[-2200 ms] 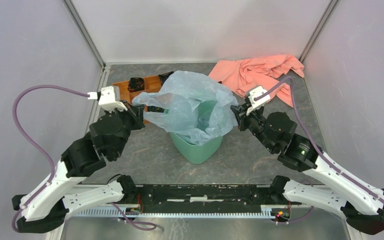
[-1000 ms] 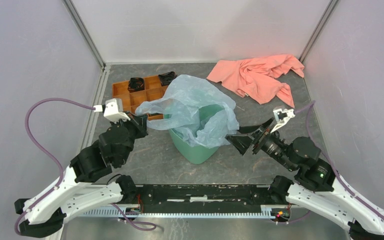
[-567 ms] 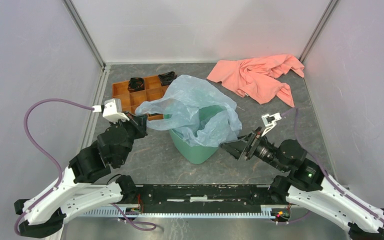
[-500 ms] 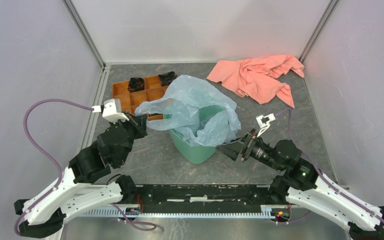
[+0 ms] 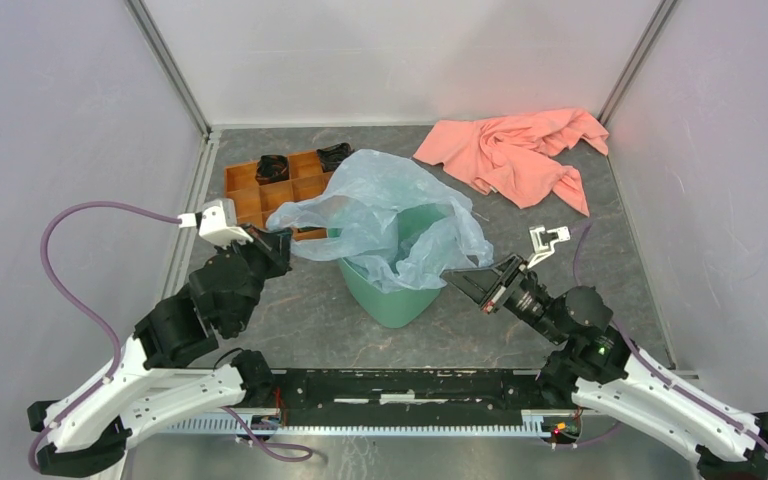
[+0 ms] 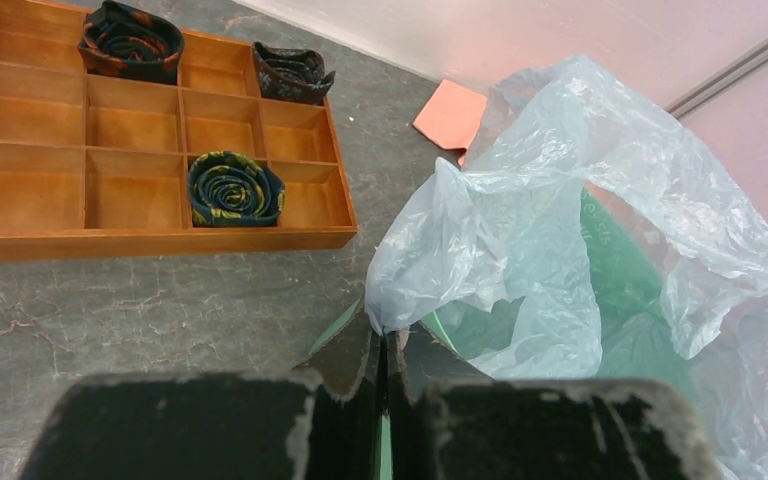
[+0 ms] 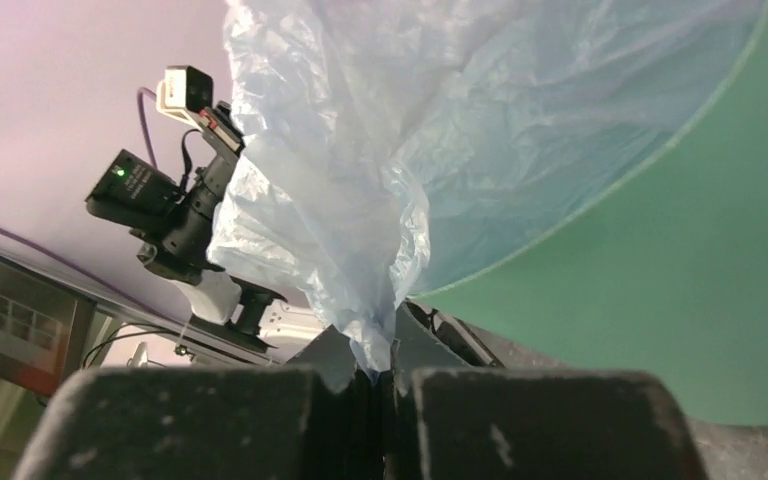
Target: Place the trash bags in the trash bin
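The pale blue trash bag (image 5: 385,205) hangs over and into the mint-green trash bin (image 5: 390,298) at the table's middle. My left gripper (image 5: 278,243) is shut on the bag's left edge, just left of the bin rim; the left wrist view shows the film (image 6: 480,240) pinched between the closed jaws above the bin's rim (image 6: 620,270). My right gripper (image 5: 457,280) is shut on the bag's right edge, low beside the bin's right wall; the right wrist view shows the film (image 7: 360,180) gathered into the closed jaws next to the bin's wall (image 7: 680,280).
An orange compartment tray (image 5: 245,188) with rolled dark items sits at the back left, close behind my left gripper. A salmon-pink cloth (image 5: 520,150) lies at the back right. Enclosure walls ring the table.
My right arm came down and toward the front from beside the bin's top, swinging low to the bin's right side with the bag edge. My left gripper dropped slightly, then shifted a little left with the bag.
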Tool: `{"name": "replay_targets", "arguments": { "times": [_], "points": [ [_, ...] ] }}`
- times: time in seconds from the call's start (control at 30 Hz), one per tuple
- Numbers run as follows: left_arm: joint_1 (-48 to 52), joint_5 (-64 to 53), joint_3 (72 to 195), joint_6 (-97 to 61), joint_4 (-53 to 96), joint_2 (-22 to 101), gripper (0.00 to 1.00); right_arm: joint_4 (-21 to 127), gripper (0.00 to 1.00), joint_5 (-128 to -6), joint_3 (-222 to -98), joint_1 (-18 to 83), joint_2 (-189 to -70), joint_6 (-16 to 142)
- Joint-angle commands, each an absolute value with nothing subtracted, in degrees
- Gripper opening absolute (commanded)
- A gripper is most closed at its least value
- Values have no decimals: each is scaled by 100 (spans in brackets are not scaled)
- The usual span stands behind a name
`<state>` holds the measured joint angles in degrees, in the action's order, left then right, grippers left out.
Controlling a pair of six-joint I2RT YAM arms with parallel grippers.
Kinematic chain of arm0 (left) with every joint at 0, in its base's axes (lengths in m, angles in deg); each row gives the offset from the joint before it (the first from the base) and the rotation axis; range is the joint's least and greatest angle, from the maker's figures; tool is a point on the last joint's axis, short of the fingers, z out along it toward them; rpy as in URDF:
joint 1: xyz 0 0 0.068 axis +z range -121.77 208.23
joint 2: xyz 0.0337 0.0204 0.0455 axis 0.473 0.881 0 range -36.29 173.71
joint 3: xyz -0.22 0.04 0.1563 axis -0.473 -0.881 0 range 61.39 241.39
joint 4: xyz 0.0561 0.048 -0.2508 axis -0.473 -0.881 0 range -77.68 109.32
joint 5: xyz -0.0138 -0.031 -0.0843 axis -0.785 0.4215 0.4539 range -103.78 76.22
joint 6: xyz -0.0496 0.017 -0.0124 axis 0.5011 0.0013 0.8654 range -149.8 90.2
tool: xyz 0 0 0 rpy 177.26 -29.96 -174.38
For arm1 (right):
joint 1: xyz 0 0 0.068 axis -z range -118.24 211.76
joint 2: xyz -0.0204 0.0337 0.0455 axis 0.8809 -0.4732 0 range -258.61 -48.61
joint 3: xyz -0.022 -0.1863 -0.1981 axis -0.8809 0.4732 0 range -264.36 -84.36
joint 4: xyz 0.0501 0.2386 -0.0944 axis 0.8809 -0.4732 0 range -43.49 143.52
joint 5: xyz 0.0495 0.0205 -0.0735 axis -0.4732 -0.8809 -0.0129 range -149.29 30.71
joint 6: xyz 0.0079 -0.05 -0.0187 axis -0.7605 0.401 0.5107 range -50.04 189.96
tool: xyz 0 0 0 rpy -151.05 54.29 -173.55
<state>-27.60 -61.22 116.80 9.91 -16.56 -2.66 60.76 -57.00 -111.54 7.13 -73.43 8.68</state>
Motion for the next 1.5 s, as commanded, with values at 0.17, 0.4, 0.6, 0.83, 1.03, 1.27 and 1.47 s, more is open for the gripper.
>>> {"name": "replay_targets", "arguments": {
  "times": [0.17,0.4,0.6,0.83,1.03,1.27,1.47],
  "points": [
    [-2753,-6129,12269,913,-2305,200,6,5204,1,-6405,-11075,691,-7000,2107],
    [-2749,-6457,12796,759,-3239,871,3,3875,0,-6228,-11266,691,-7028,2840],
    [-2546,-7242,13451,552,-3962,1699,2,2795,0,-5704,-11733,692,-7098,3461],
    [-485,-5152,12940,-444,-2833,2076,2,2177,0,-4975,-11717,688,-6956,3572],
    [-324,-4752,13048,-570,-2590,1980,2,2037,0,-4309,-11720,692,-6785,3506],
    [-326,-4259,13398,-397,-2943,1319,3,2880,0,-5887,-11788,697,-6629,4140],
    [-323,-4402,13060,-244,-3242,1015,2,2504,0,-7517,-11736,692,-6735,4570]
  ]
}}
